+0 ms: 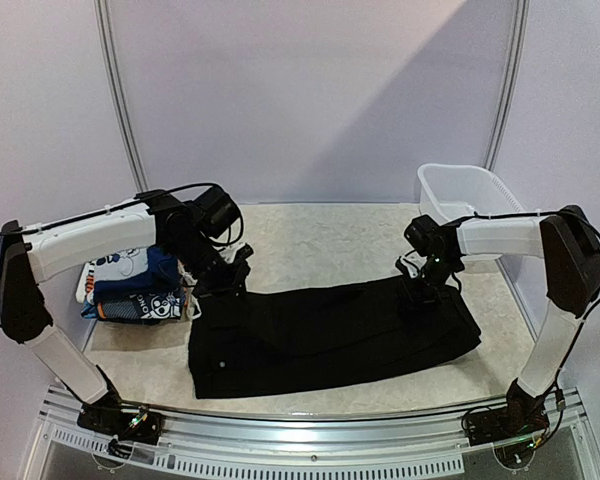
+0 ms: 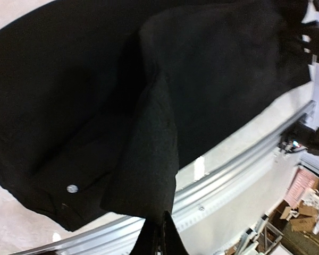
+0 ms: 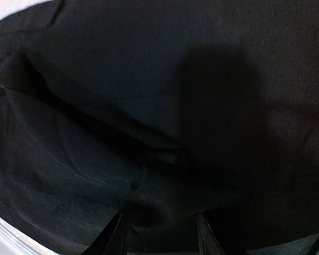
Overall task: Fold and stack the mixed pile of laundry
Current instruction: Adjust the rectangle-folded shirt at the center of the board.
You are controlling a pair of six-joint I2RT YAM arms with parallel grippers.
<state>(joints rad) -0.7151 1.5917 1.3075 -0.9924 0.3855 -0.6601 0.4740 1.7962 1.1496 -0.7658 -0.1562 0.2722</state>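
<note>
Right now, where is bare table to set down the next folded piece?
Free: the far middle, behind the black garment, left of the white tub; the near-left corner below the folded stack. Crowded: the centre and left edge.

I am looking at the big cloth (image 1: 330, 335) lying across the middle of the table (image 1: 320, 235), near the front edge. A small pile of clothes (image 1: 130, 290) is sitting just beside it on the left. The tub (image 1: 460, 190) is standing at the back right, behind the cloth. My left gripper (image 1: 228, 283) is sitting at the cloth's back left corner, and my right gripper (image 1: 427, 290) at its back right edge.
</note>
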